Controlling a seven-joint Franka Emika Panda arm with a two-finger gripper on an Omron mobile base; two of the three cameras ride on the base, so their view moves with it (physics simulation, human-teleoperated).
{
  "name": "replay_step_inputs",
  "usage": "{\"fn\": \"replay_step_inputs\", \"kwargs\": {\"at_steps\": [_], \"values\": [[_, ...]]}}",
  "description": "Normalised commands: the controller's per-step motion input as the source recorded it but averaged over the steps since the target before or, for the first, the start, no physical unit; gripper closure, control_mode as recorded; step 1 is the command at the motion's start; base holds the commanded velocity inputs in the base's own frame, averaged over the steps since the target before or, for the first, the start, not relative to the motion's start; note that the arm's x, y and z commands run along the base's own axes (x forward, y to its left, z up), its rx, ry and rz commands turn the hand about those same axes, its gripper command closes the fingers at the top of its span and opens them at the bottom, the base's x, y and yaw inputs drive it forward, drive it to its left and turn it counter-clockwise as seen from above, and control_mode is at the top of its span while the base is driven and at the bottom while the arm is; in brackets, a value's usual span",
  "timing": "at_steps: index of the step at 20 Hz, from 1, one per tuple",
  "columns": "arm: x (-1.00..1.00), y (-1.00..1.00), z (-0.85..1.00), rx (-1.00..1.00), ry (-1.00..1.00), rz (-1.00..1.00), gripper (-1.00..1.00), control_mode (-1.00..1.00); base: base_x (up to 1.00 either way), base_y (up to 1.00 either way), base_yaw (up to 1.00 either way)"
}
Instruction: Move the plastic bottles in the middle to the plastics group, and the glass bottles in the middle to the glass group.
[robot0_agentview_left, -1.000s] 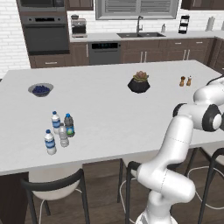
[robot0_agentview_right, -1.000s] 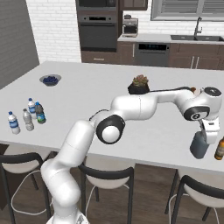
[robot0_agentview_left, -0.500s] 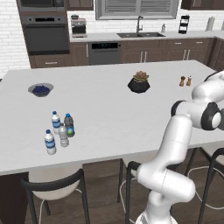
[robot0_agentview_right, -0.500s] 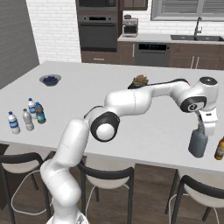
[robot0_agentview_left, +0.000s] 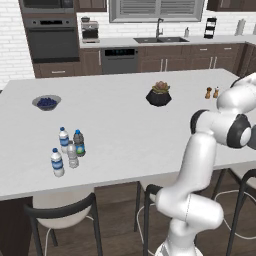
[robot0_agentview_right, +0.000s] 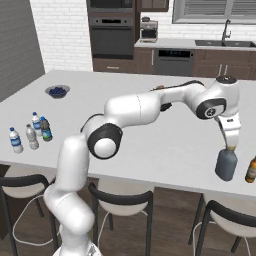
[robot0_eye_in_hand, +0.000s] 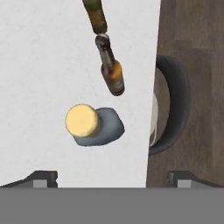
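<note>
Grey glass bottle (robot0_agentview_right: 226, 164) with a yellowish cap stands upright near the bench (robot0_agentview_right: 150, 145) edge, just beside a brown bottle (robot0_agentview_right: 251, 170) of the glass group. White arm's claw (robot0_agentview_right: 230, 145) hangs directly above its neck, jaws spread apart and gripping nothing; the hand view looks straight down on the cap (robot0_eye_in_hand: 82, 120). Glass is likely heavy, rigid, slick and breakable, so any hold belongs on the narrow neck. Four small bottles (robot0_agentview_left: 67, 151) cluster far across the bench.
</note>
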Motion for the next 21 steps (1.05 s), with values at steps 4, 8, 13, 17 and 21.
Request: {"fn": "replay_step_inputs", "kwargs": {"at_steps": [4,8,13,17,21], "values": [[-0.56,0.54,0.41,-0.06,0.00,0.00,-1.00,-1.00,0.00,0.00,0.00],[-0.49,0.70,0.32,-0.06,0.00,0.00,-1.00,-1.00,0.00,0.00,0.00],[-0.27,0.80,0.14,-0.02,-0.01,0.03,-1.00,-1.00,0.00,0.00,0.00],[-0.20,0.90,0.04,0.00,-0.05,0.06,-1.00,-1.00,0.00,0.00,0.00],[-0.23,1.00,0.00,0.00,0.01,0.18,-1.00,-1.00,0.00,0.00,0.00]]}}
